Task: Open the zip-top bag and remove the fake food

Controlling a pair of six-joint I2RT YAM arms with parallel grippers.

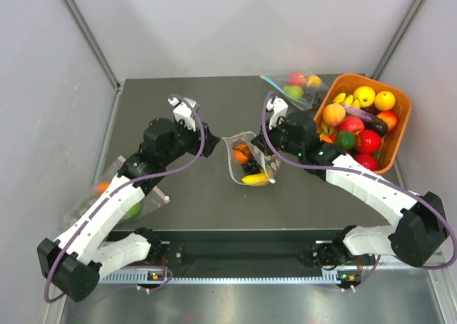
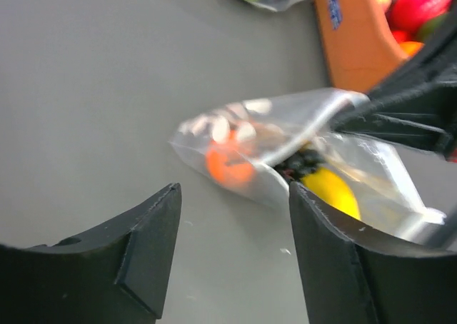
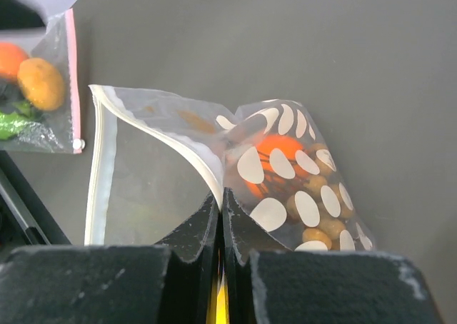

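The zip-top bag (image 1: 246,161), clear with white polka dots, lies mid-table. Its mouth gapes open in the right wrist view (image 3: 143,167). Inside are the orange ball (image 3: 280,155), tan berries (image 3: 323,220) and a yellow banana (image 1: 255,179). My right gripper (image 1: 263,151) is shut on one lip of the bag's rim (image 3: 222,195). My left gripper (image 1: 212,141) is open and empty, just left of the bag and apart from it. In its wrist view (image 2: 234,195) the bag (image 2: 285,135), ball (image 2: 230,164) and banana (image 2: 331,189) lie just ahead.
An orange basket (image 1: 405,128) full of toy fruit stands at the back right. A clear bag with a blue zip (image 1: 294,88) lies beside it. Another bag with a pink edge (image 3: 43,88) holding fruit lies at the left, under my left arm (image 1: 107,190).
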